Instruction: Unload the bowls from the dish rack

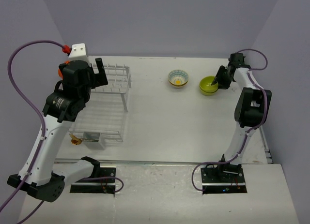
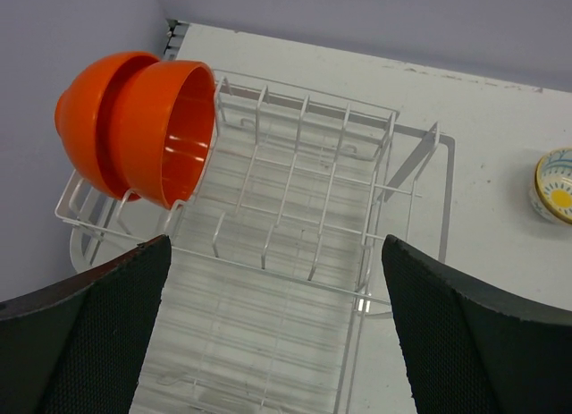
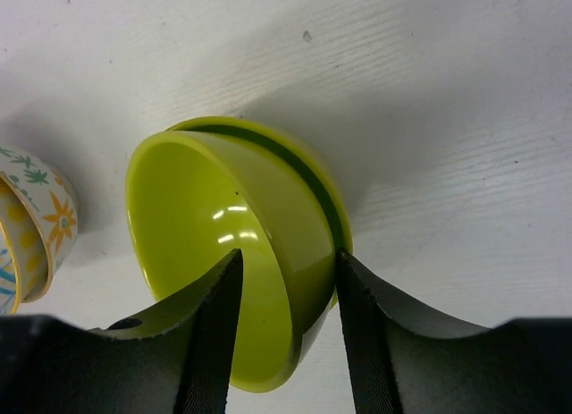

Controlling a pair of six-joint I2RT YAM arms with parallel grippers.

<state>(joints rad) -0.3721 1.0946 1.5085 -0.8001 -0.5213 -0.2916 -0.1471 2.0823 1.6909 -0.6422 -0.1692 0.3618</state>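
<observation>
Step in hand, I'd say: parking the lime-green bowl [image 1: 209, 85] in another lime-green one on the table [image 1: 160, 122], upper right of top view, beside the blue-patterned bowl [image 1: 178, 78]. R arm reaches far fwd, wrist tipped down. R gripper [image 3: 288, 266] straddles the rim, one finger inside, one outside; can't tell if it pinches or sits loose. L gripper [image 2: 275, 244] hangs spread wide over the dish rack [image 2: 295, 208], holding nothing. Orange bowls [image 2: 147, 128], prob. two nested, stand on edge in the rack, upper left of L wrist view. Next: R lifts clear w/o tipping; L drops onto the orange rim.
</observation>
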